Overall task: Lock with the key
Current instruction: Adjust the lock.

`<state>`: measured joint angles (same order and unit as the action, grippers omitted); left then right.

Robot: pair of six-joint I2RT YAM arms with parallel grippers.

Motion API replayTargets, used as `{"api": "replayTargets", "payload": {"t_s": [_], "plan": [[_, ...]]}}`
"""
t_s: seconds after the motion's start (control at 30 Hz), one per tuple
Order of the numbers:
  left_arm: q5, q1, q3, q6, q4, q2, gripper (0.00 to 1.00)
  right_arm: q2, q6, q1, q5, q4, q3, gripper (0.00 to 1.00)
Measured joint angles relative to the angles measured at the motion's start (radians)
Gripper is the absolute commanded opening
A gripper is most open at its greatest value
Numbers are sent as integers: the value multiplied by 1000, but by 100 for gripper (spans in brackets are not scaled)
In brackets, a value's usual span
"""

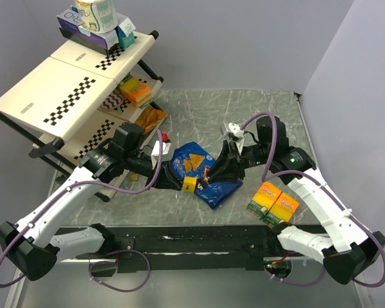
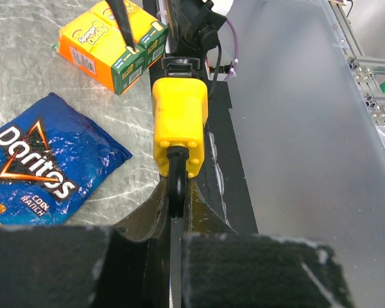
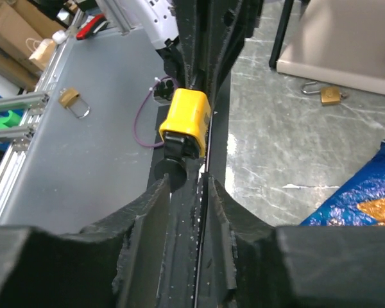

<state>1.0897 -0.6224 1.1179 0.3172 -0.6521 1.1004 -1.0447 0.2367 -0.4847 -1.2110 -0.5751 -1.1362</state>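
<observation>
Left claw (image 2: 175, 212): I see it clamped on the black shackle (image 2: 175, 183) of the yellow padlock (image 2: 179, 125).
Padlock position: centre of the top view, at the left edge of the Doritos bag (image 1: 194, 157).
Right claw (image 3: 183, 186): narrow, fingers flanking the black key head (image 3: 170, 172) at the padlock's end; I cannot tell if they pinch it.

The padlock (image 2: 179, 125) between the jaws has a smooth, glossy yellow plastic body and a black shackle (image 2: 175, 186) with a satin sheen. The jaws of the left gripper (image 2: 174, 218) look like matt black plastic, faintly ridged. Left of them, the chip bag (image 2: 45, 160) is shiny, crinkled film, the cartons (image 2: 93, 48) are smooth printed card, and the tabletop (image 2: 25, 45) is polished and marble-veined.
</observation>
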Motion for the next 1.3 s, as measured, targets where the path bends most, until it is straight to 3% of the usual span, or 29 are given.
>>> {"api": "replayTargets", "payload": {"t_s": [0.53, 1.3], "plan": [[3, -2, 0, -98, 72, 0, 1, -19, -34, -88, 39, 36, 23, 29], [13, -3, -39, -211, 138, -13, 1, -66, -132, -112, 31, 63, 23, 18]]}}
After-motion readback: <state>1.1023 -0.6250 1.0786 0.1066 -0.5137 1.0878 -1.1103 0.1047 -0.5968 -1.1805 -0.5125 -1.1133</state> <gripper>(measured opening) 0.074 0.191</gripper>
